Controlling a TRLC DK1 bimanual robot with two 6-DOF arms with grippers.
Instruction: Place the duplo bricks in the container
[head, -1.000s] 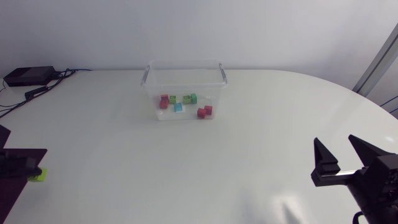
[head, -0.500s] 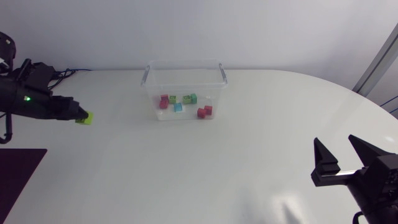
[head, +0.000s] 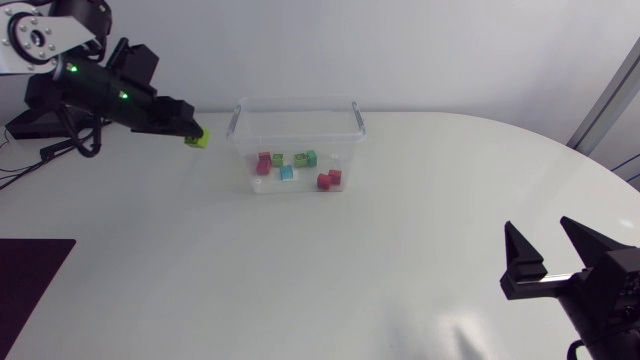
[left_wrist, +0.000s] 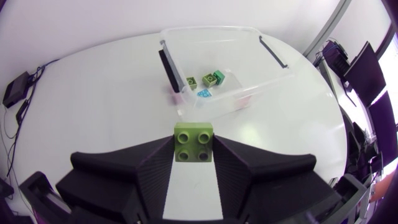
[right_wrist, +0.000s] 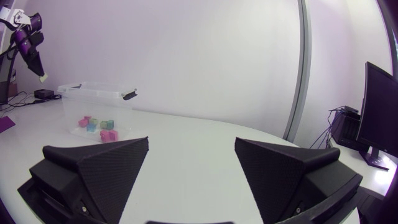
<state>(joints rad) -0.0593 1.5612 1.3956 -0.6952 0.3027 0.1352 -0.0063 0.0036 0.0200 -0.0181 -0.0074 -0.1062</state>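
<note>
The left gripper (head: 195, 135) clamps a lime-green, four-studded plastic duplo brick (left_wrist: 193, 142) above the table's far edge, just beside the clear, thin-walled plastic container (head: 296, 138). Carry the brick fully over the rim before release, because hard bricks are likely to bounce. The right gripper (head: 541, 232) stands wide and empty near the table's front right edge.

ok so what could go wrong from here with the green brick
The lime brick is held in the left gripper, apparently beside the container, not over it: released now, it would likely land on the table. On the way across, the gripper or brick could clip the container's near rim and handle, nudging it.
</note>
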